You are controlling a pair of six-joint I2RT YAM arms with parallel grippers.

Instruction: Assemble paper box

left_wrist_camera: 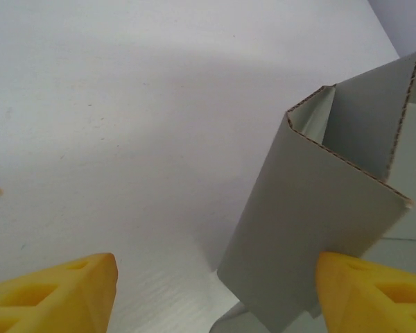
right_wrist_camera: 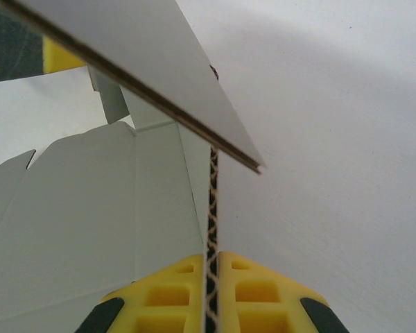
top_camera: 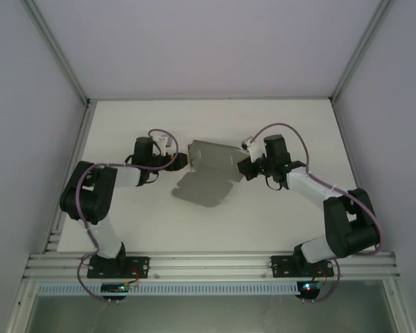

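The paper box (top_camera: 209, 173) is a grey corrugated sheet, partly folded, lying in the middle of the table with one part raised. My right gripper (top_camera: 245, 168) holds its right edge. In the right wrist view the yellow fingers (right_wrist_camera: 173, 291) are pressed together on the sheet's thin corrugated edge (right_wrist_camera: 212, 201), with panels (right_wrist_camera: 90, 222) spreading to the left. My left gripper (top_camera: 183, 164) sits at the box's left end. In the left wrist view its jaws stand wide apart (left_wrist_camera: 215, 295). A folded upright panel (left_wrist_camera: 319, 215) lies between them, close against the right finger (left_wrist_camera: 367, 295).
The white table (top_camera: 125, 125) is walled by pale panels and aluminium rails at the left (top_camera: 69, 76) and right (top_camera: 353, 62). A metal rail (top_camera: 208, 265) carries both arm bases along the near edge.
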